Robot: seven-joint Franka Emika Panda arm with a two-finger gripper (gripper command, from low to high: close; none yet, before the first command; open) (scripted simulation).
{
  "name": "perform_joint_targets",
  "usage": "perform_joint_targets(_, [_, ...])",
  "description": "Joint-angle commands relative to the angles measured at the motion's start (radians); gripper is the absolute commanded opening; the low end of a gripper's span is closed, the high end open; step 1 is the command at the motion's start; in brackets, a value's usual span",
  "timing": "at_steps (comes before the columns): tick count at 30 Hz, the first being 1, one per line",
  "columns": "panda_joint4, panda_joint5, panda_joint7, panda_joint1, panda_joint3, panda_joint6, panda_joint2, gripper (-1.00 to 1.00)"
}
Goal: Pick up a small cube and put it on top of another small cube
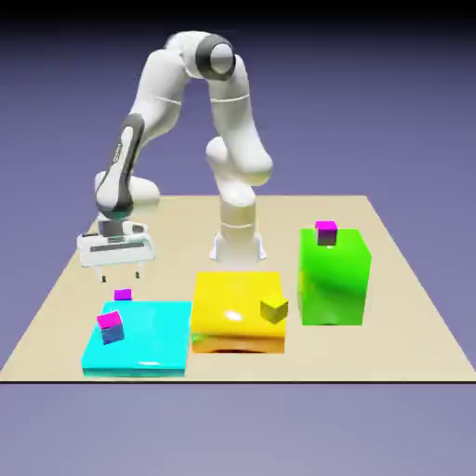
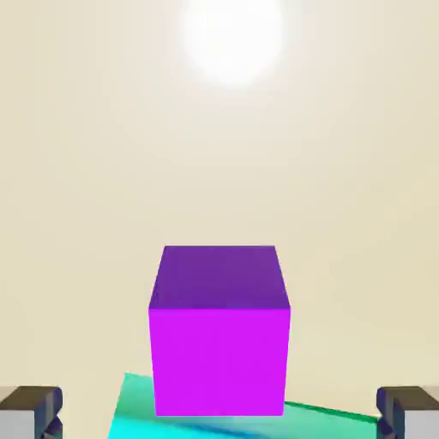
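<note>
Two grey fingertips (image 2: pixel 31 410) only in hand view

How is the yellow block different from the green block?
The yellow block is low and flat, while the green block stands much taller. The yellow block carries a small yellow cube near its corner; the green block carries a small magenta cube at its top back edge. Both are big, shiny blocks sitting on the table, each with one small cube on top.

Cyan slab (image 2: pixel 249 416) and both claw fingertips (image 2: pixel 33 410) cropped by hand view's bottom edge.
</note>
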Motion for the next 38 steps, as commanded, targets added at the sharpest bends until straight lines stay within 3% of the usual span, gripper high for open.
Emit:
perform_joint_targets(1, [0.019,0.044,-0.039,0.001,0.008,0.011,0.035,0.0])
perform_joint_targets(5, [0.078,0.175,-0.159,0.005,0.032,0.042,0.141,0.0])
perform_joint_targets(6, [0.078,0.175,-0.159,0.005,0.032,0.042,0.141,-1.0])
perform_joint_targets(14, [-0.057,-0.129,0.116,-0.004,-0.023,-0.031,-0.103,-1.0])
perform_joint_targets(28, [0.41,-0.738,0.36,0.213,-0.041,-0.472,-0.036,-1.0])
perform_joint_targets(30, [0.426,-0.758,0.368,0.22,-0.042,-0.486,-0.034,-1.0])
perform_joint_targets(34, [0.415,-0.689,0.311,0.235,-0.004,-0.344,0.096,-1.0])
perform_joint_targets(35, [0.415,-0.689,0.311,0.235,-0.004,-0.344,0.096,1.0])
perform_joint_targets(38, [0.421,-0.727,0.343,0.227,-0.025,-0.423,0.024,1.0])
